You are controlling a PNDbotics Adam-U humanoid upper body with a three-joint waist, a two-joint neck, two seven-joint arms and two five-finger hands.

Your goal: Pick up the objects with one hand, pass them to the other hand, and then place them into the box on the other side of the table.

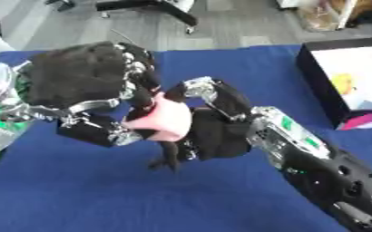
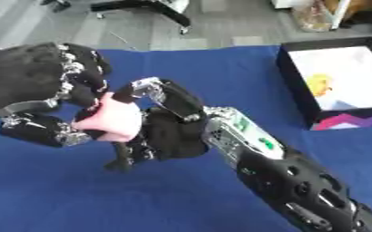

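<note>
A soft pink object [image 1: 169, 118] hangs above the middle of the blue table [image 1: 94, 195], caught between both hands. My left hand [image 1: 82, 79] comes in from the left, its fingers curled over the object's top and its thumb below it. My right hand [image 1: 217, 131] reaches in from the lower right with its palm against the object's right side. One of its fingers arches over the top, and another hangs down under the object. Most of the object's outline is hidden by the hands.
A black box [image 1: 320, 77] with a white floor stands at the table's right edge; a small yellow thing [image 2: 320, 84] lies inside it. Beyond the table's far edge there is grey floor with a chair base [image 1: 154, 9].
</note>
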